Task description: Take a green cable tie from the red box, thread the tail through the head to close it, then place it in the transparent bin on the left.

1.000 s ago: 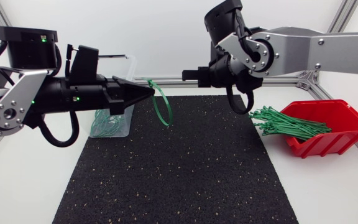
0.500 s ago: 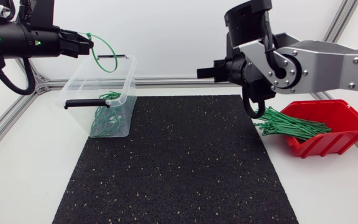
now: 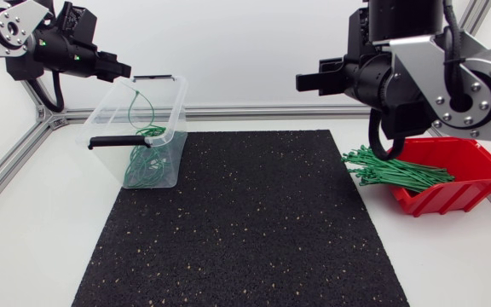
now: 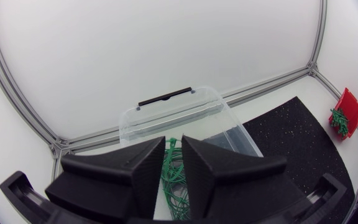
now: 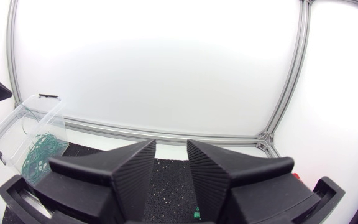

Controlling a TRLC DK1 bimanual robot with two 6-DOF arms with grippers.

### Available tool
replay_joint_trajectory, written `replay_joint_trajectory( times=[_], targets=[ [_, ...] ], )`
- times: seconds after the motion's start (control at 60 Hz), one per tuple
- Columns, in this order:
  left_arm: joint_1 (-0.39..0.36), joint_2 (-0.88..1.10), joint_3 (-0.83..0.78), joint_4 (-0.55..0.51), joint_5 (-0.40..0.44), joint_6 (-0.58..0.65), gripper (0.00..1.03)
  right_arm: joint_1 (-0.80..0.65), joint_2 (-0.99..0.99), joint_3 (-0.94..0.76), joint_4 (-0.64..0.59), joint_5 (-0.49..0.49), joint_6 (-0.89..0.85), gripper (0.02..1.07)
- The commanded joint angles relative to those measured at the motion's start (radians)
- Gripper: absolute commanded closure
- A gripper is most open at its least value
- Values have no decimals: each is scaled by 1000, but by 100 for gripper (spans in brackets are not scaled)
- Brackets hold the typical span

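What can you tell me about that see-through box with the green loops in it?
The transparent bin is a clear plastic tub with no lid and black handles at its ends. It stands upright at the mat's far left corner. A heap of closed green cable ties lies inside. The left gripper hangs open above its rim.

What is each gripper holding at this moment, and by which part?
Nothing. The left gripper stands open above the transparent bin, a looped green tie below it; the right gripper is open and empty.
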Motion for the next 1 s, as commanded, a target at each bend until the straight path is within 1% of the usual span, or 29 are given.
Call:
replay_joint_trajectory(
  times=[0.0, 0.017, 0.033, 0.05, 0.067, 0.167, 0.25, 0.283, 0.333, 0.35, 0.4, 0.467, 0.617, 0.683, 0.75, 0.8, 0.883, 0.983],
  targets=[
    [-8, 34, 27, -7, -31, 24, 48, 25, -52, -51, 20, 16, -27, 28],
    [-9, 36, 26, -7, -35, 24, 42, 30, -65, -60, 24, 21, -27, 22],
    [-11, 39, 22, -7, -38, 25, 29, 31, -72, -65, 25, 22, -27, 18],
    [-11, 39, 21, -7, -38, 25, 19, 35, -85, -72, 27, 24, -27, 13],
    [-11, 43, 16, -7, -42, 25, 3, 41, -100, -85, 28, 29, -27, 7],
    [-17, 42, -1, -6, -54, 33, 3, 61, -181, -148, 77, 44, -38, 6],
    [-34, 28, -25, -3, -110, 42, 3, 74, -250, -200, 105, 53, -62, 6],
    [-37, 20, -34, 2, -114, 45, 4, 76, -273, -220, 122, 58, -72, 6],
    [-44, 5, -56, 5, -117, 45, 11, 79, -328, -263, 145, 59, -79, 6],
    [-46, 2, -60, 8, -120, 45, 10, 79, -338, -272, 149, 59, -81, 6],
    [-54, -6, -71, 7, -130, 51, 4, 79, -373, -309, 165, 59, -95, 6],
    [-55, -18, -85, 8, -130, 51, 4, 81, -417, -353, 162, 61, -99, 8],
    [-51, -50, -131, 33, -130, 57, 4, 96, -542, -447, 159, 99, -101, 7],
    [-44, -53, -139, 36, -130, 57, 4, 99, -595, -491, 155, 98, -114, 6],
    [-35, -59, -157, 63, -130, 57, 4, 97, -643, -528, 157, 98, -114, 6],
    [-28, -72, -180, 108, -128, 57, 4, 96, -703, -565, 159, 99, -114, 6],
    [-17, -72, -183, 117, -127, 45, 4, 76, -767, -608, 162, 105, -121, 7],
    [-12, -75, -202, 163, -130, 19, 4, 39, -832, -658, 171, 108, -147, 7]
  ],
)
